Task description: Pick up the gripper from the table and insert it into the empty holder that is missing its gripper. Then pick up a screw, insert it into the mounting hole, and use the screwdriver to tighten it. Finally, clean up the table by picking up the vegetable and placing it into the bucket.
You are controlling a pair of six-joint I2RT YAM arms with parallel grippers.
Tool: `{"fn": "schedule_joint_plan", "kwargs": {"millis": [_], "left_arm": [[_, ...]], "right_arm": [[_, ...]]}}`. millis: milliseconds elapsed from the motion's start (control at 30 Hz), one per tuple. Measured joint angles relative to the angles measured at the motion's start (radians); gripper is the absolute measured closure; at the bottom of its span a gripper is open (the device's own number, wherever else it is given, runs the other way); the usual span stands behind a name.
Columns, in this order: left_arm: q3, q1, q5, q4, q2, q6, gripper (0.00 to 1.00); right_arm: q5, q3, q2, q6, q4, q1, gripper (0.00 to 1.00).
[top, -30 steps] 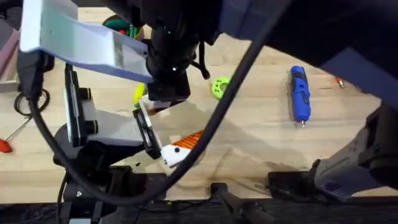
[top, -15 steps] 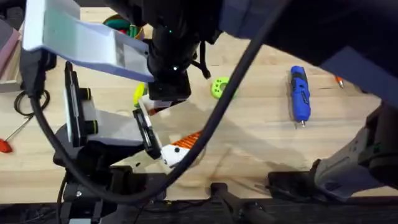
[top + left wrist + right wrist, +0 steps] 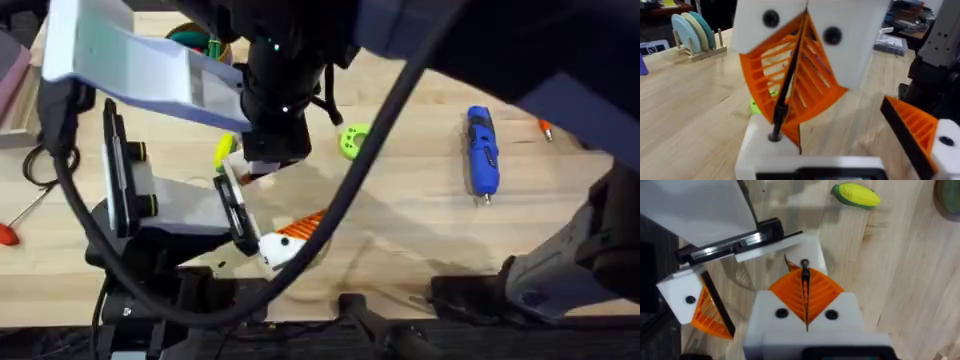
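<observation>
My right gripper is shut on a thin black screw, also seen in the left wrist view. The screw's round end rests on the white holder, which is one finger of my left gripper. A sliver of orange, the gripper, shows at the holder beside the screw. My left gripper stands open; its other orange-tipped finger lies apart. The blue screwdriver lies on the table at the right. The yellow vegetable lies near the bucket.
A green round thing lies mid-table. A red-handled tool is at the left edge and a slim orange driver at the far right. A rack of plates stands beyond. My right arm looms over the left-middle.
My right arm's wrist has crept slightly to the right over the holder, still shut on the screw. The left arm and the table's things have not moved.
</observation>
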Motion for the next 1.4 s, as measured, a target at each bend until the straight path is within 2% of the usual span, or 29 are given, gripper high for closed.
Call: {"fn": "schedule_joint_plan", "kwargs": {"millis": [1400], "left_arm": [[0.000,0.000,0.000,0.000,0.000,0.007,0.015]], "right_arm": [[0.014,0.012,0.000,0.000,-0.007,0.000,0.996]]}}
